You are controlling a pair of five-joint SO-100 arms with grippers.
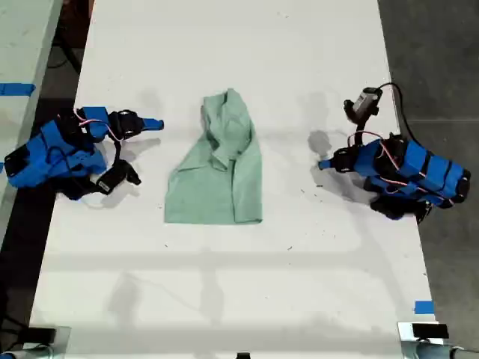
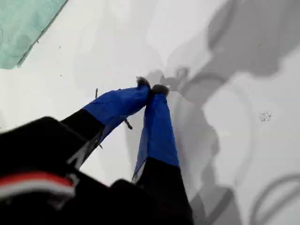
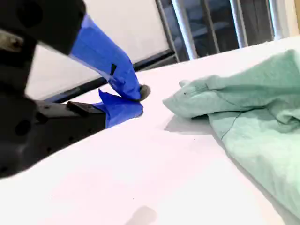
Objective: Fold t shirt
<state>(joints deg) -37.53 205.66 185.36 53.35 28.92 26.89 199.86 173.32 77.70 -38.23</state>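
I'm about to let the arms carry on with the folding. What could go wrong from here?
1. The t shirt lies rumpled, its upper part bunched, so a pinch may grab several layers and fold crooked.
2. My first pincer and my second pincer are both shut and off the cloth; closing in unopened would likely push the fabric across the smooth table.

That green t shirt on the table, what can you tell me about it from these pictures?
The t shirt is pale mint green, soft-looking fabric, rumpled and creased. It lies in a loose, partly folded heap on the white table, narrow and bunched at the far end, spreading wider and flatter toward the near edge of the exterior view. It sits midway between the two blue arms. Neither pincer touches it; only the table does.
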